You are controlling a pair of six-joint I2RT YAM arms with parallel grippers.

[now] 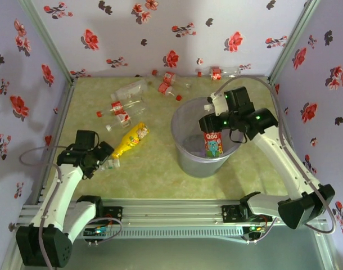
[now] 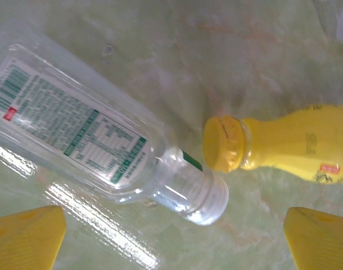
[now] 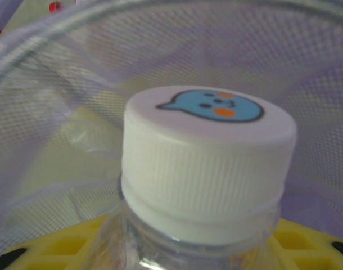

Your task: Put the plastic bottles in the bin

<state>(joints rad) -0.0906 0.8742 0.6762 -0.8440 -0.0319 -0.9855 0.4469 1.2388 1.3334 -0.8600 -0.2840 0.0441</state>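
While seen from above: red-labelled bottle point(image 1: 212, 143) clamped in right gripper point(image 1: 212, 130), hanging within the rim of the bin point(image 1: 180, 121), not yet dropped; left gripper point(image 1: 105, 157) low over clear bottle point(image 1: 111, 163) beside yellow bottle point(image 1: 132, 139); other bottles point(image 1: 121, 107) loose far back. From left wrist: fingers point(image 2: 25, 239) spread, empty, flanking clear bottle point(image 2: 98, 149). From right wrist: white cap point(image 3: 208, 163) against bin mesh. Nearly everything left.
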